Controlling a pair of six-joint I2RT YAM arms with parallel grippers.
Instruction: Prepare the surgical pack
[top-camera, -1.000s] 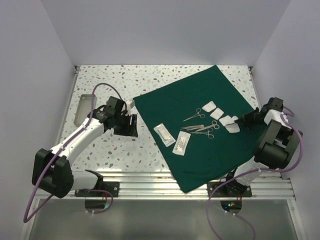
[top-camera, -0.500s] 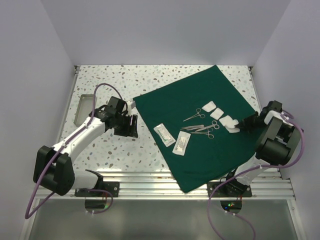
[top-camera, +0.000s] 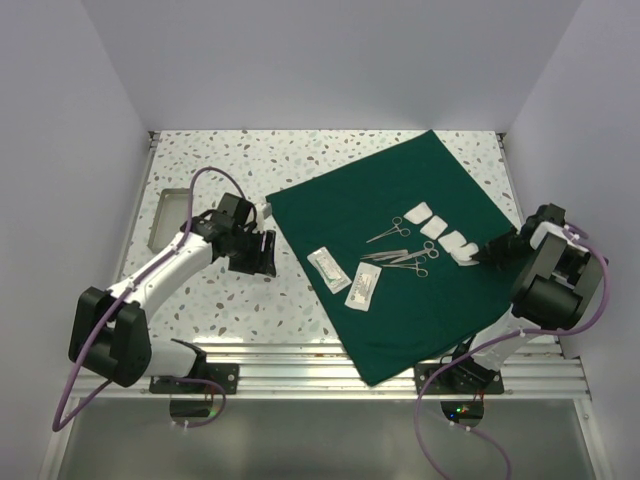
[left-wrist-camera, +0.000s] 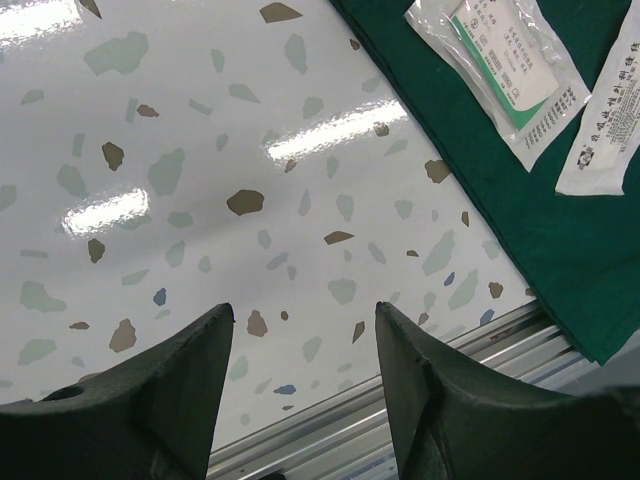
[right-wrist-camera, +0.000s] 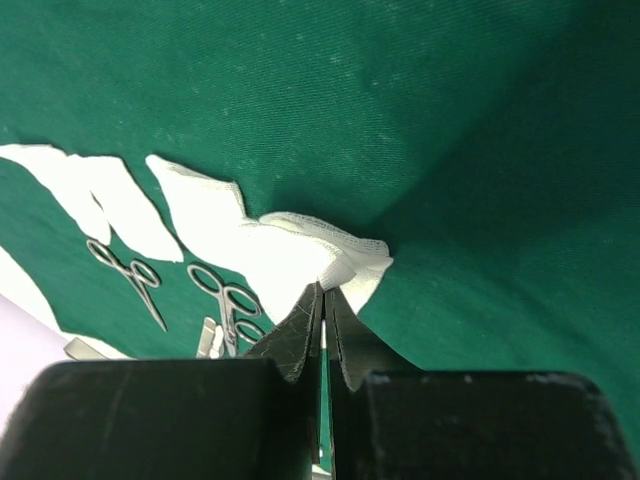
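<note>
One change — the right gripper (right-wrist-camera: 323, 292), jaws pressed together, has nosed up to the nearest gauze pad (right-wrist-camera: 280, 250) on the spread green drape (top-camera: 400, 310), probably to nudge it; left gripper (left-wrist-camera: 305, 315) hovers spread over bare table (left-wrist-camera: 200, 150)

A dark green drape (top-camera: 400, 200) lies spread askew over the right half of the speckled table (top-camera: 200, 170). Near its middle sit silver instruments (top-camera: 400, 257), with white gauze pads (top-camera: 432, 225) at their two o'clock and two sealed packets (top-camera: 328, 268) at their eight o'clock. The right gripper (top-camera: 477, 257) reaches its fingers to the pad at three o'clock. The left gripper (top-camera: 262, 252) hangs over bare table just off the drape's nine o'clock corner.
</note>
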